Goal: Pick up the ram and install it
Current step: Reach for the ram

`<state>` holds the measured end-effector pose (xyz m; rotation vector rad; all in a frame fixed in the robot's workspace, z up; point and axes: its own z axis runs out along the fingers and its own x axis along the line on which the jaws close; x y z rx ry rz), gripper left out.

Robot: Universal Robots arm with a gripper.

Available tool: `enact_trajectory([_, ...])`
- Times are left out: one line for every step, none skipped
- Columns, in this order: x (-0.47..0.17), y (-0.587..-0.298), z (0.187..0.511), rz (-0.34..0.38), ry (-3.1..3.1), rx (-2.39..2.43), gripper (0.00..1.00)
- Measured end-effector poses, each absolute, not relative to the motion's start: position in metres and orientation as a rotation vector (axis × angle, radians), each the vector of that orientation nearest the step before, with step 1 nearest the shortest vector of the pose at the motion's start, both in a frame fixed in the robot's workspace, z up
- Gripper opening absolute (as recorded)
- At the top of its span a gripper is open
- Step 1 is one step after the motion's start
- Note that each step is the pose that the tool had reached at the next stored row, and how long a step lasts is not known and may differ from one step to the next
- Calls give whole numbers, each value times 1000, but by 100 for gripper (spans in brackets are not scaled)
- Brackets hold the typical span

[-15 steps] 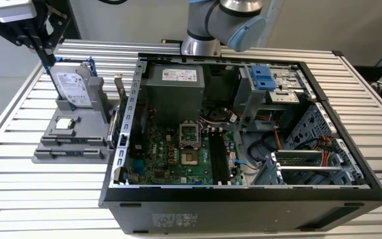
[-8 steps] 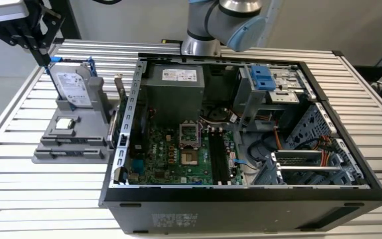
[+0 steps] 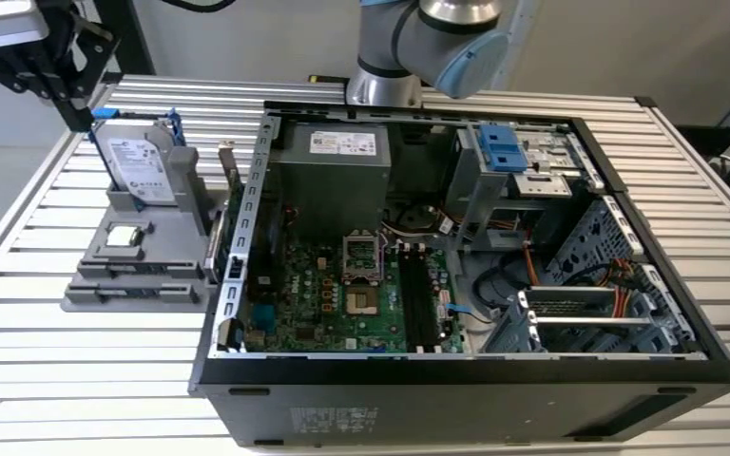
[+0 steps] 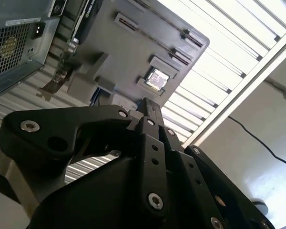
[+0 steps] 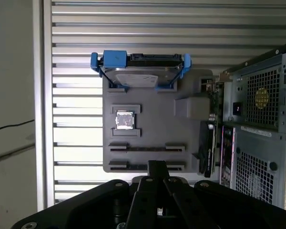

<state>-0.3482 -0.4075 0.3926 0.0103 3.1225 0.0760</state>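
Slatted metal table [image 3: 10,323] carries an open PC case [image 3: 467,399], centre-right in the exterior view, w/ a grey parts holder [image 3: 149,285] just beside it on the exterior view's left. Holder has a hard drive [image 3: 134,163] in blue brackets standing at its far end, a small silver processor [image 3: 122,237] midway, then two long slots [image 5: 148,148] toward the frame's lower edge. Gripper [image 5: 157,168] hangs in the upper left of the exterior view, above the holder and apart from it. Fingers [image 4: 155,117] are pressed together, nothing seen between them. Ram: can't pick it out for sure. Holder slots show thin dark lines in the first wrist view. A long dark strip [image 3: 409,299] sits among the motherboard [image 3: 327,294] sockets, can't tell if that's it.
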Motion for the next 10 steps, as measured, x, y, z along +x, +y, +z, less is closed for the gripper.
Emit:
enact_trajectory([-348,-410,393,76,3123,10,0])
enact_trajectory([-348,-413,393,76,3122,10,0])
enact_trajectory([-348,-416,393,76,3123,11,0])
enact_trajectory([-348,-419,393,76,3123,11,0])
enact_trajectory([-348,-422,393,76,3123,11,0])
enact_trajectory([-348,-424,393,76,3123,11,0])
enact_trajectory([-348,-428,393,76,3123,11,0])
enact_trajectory([-348,-430,393,76,3123,11,0])
enact_trajectory([-348,-433,393,76,3122,11,0])
enact_trajectory([-348,-436,393,76,3123,11,0])
